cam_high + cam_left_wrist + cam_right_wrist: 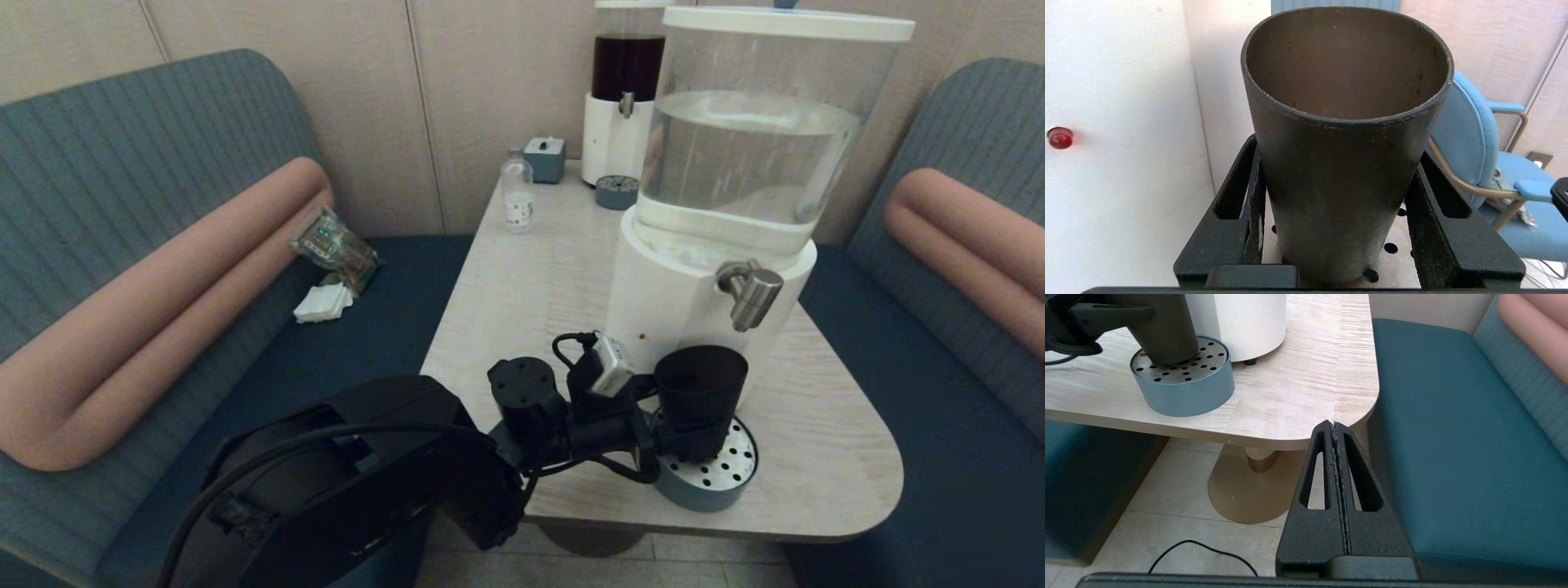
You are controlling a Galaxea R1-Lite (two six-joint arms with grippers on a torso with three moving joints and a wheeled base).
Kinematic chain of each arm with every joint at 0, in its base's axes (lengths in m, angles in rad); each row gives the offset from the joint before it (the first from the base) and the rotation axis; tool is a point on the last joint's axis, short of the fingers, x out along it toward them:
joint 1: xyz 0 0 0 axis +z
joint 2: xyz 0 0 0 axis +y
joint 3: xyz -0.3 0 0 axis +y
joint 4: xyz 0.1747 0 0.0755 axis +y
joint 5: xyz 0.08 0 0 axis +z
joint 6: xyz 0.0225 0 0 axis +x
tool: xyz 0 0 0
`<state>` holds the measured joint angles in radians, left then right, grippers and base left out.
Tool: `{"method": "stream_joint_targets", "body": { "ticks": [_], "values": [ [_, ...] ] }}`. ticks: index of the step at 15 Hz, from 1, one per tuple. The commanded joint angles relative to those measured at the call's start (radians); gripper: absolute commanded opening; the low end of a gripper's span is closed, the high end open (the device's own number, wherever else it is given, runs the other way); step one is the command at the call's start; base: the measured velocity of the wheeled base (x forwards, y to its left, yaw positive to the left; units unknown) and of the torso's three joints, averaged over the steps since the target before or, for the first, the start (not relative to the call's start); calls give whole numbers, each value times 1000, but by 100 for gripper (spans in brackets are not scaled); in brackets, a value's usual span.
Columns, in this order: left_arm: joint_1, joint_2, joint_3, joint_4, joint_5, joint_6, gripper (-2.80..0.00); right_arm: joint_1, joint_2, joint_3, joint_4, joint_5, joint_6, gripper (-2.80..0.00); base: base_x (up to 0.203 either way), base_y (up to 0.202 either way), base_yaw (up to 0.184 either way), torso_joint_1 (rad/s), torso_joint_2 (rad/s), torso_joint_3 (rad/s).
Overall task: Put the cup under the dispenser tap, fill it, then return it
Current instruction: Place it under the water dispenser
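Observation:
The black tapered cup (700, 384) stands upright on the perforated blue-grey drip tray (731, 482), directly below the brushed-steel dispenser tap (749, 292). No water is seen running, and the cup (1343, 163) looks dry inside. My left gripper (692, 434) reaches in from the left and is shut on the cup's lower half, one finger (1251, 192) on each side. My right gripper (1334, 424) hangs shut and empty off the table's near right corner, below the edge. From there the cup (1163, 330) and tray (1184, 392) also show.
The big white-based dispenser (669, 302) with its clear water tank stands close behind the cup. Farther back are a dark-liquid dispenser (624, 90), a small clear bottle (517, 196) and a grey box (545, 158). Blue benches flank the table (522, 294).

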<state>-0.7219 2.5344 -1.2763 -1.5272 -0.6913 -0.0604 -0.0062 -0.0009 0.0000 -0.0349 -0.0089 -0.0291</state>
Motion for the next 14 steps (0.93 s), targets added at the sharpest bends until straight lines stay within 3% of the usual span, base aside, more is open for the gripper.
{"method": "stream_joint_targets", "body": {
  "ticks": [1,9,10,14],
  "values": [
    [-2,21,-6,-3,-4,-1,-280,0,1,14,0,0,0,-280,0,0,0,0,0,0],
    [-8,21,-5,-3,-2,2,-280,0,1,14,0,0,0,-280,0,0,0,0,0,0],
    [-11,21,-5,-3,-2,3,0,0,1,14,0,0,0,-280,0,0,0,0,0,0],
    [-22,22,-6,-3,-1,3,0,0,1,14,0,0,0,-280,0,0,0,0,0,0]
  ]
}}
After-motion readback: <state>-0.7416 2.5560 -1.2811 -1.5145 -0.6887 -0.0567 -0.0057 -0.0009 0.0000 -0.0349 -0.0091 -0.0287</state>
